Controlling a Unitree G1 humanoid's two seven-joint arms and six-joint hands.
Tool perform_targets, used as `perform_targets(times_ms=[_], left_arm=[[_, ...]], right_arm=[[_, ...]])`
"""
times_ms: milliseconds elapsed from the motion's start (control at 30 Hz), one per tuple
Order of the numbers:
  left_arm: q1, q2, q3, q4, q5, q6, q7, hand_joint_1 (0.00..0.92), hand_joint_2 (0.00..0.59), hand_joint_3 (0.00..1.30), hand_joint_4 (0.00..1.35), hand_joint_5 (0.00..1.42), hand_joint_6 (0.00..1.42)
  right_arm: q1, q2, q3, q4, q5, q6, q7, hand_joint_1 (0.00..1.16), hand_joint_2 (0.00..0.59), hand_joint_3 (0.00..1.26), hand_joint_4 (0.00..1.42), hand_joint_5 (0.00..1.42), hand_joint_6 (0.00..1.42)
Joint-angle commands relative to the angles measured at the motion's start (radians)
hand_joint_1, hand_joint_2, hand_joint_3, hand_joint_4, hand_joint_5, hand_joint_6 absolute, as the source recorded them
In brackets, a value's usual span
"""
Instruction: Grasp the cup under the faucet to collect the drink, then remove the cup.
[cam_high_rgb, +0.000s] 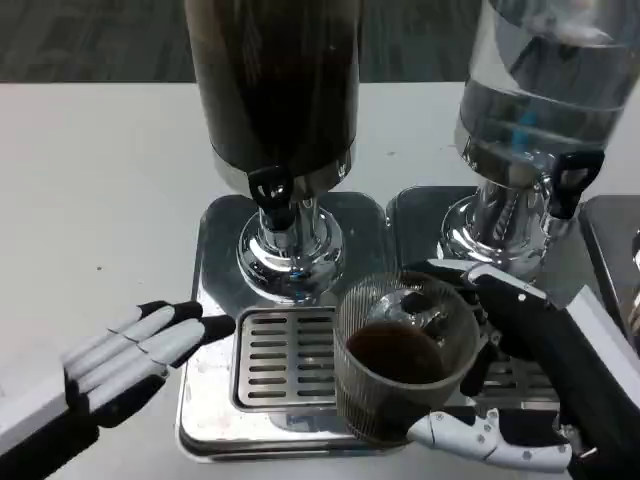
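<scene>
The cup (405, 360) is a clear ribbed glass with dark drink in its bottom. It sits over the right end of the slotted drip grate (285, 358), to the right of and below the black faucet (272, 192). The right hand (500, 370) holds it, with fingers (478, 272) wrapped around its far side and a white thumb (470, 435) along its near base. The faucet juts from the dark drink dispenser (275, 85), which stands on a shiny metal base tray (215, 250). The left hand (135, 355) hovers flat with its fingers straight and pressed together, fingertips reaching over the tray's left edge, holding nothing. A second dispenser (545, 90) of clear liquid stands to the right on the white table (100, 180).
</scene>
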Motion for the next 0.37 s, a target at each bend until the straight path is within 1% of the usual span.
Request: perform_targets(times_ms=[33, 200, 300, 367], left_arm=[[0.005, 0.013, -0.010, -0.011, -0.019, 0.010, -0.015, 0.000, 0.058, 0.00, 0.00, 0.00, 0.00], [0.010, 0.006, -0.010, -0.027, -0.017, 0.020, -0.016, 0.000, 0.058, 0.00, 0.00, 0.00, 0.00], [0.020, -0.009, -0.009, -0.060, -0.005, 0.037, -0.015, 0.000, 0.058, 0.00, 0.00, 0.00, 0.00], [0.028, -0.014, -0.006, -0.075, -0.001, 0.047, -0.015, 0.000, 0.058, 0.00, 0.00, 0.00, 0.00]], right_arm=[[-0.007, 0.006, -0.012, -0.027, 0.031, -0.014, -0.008, 0.76, 0.251, 0.48, 0.54, 0.71, 0.92], [0.000, 0.000, -0.023, -0.028, 0.045, -0.020, -0.003, 0.76, 0.251, 0.49, 0.55, 0.71, 0.93], [0.005, -0.012, -0.049, -0.024, 0.069, -0.031, 0.003, 0.76, 0.251, 0.49, 0.55, 0.72, 0.93], [0.005, -0.017, -0.059, -0.022, 0.085, -0.034, 0.008, 0.76, 0.251, 0.49, 0.55, 0.72, 0.93]])
